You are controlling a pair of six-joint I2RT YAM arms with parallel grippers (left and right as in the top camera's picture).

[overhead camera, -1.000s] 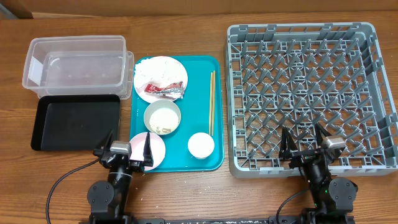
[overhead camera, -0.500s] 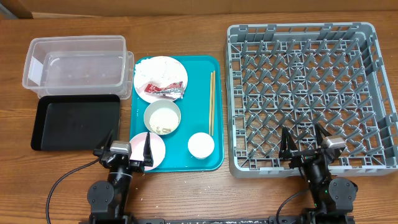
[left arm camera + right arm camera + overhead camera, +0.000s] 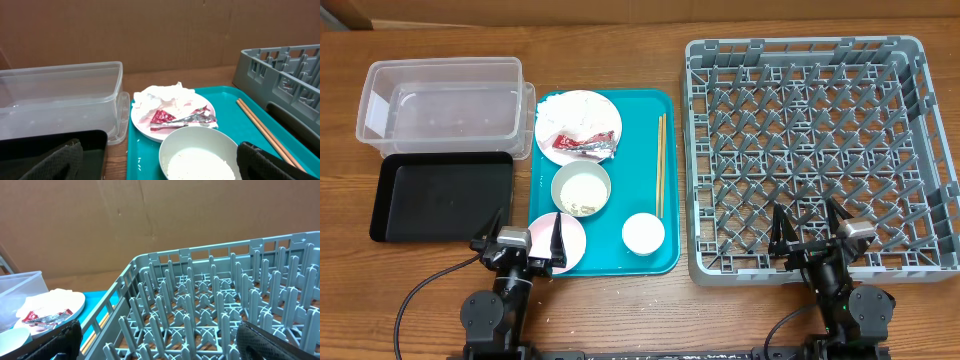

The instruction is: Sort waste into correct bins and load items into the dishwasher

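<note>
A white plate with crumpled tissue and a red-and-silver foil wrapper sits at the back of a teal tray. On the tray also are a white bowl with rice scraps, a pink plate, a small white cup and wooden chopsticks. The clear tub and black tray are at left. The grey dish rack is at right. My left gripper is open over the pink plate's near edge. My right gripper is open over the rack's front.
A few loose rice grains lie on the teal tray beside the bowl. A brown cardboard wall stands behind the table. Both arm bases sit at the table's near edge.
</note>
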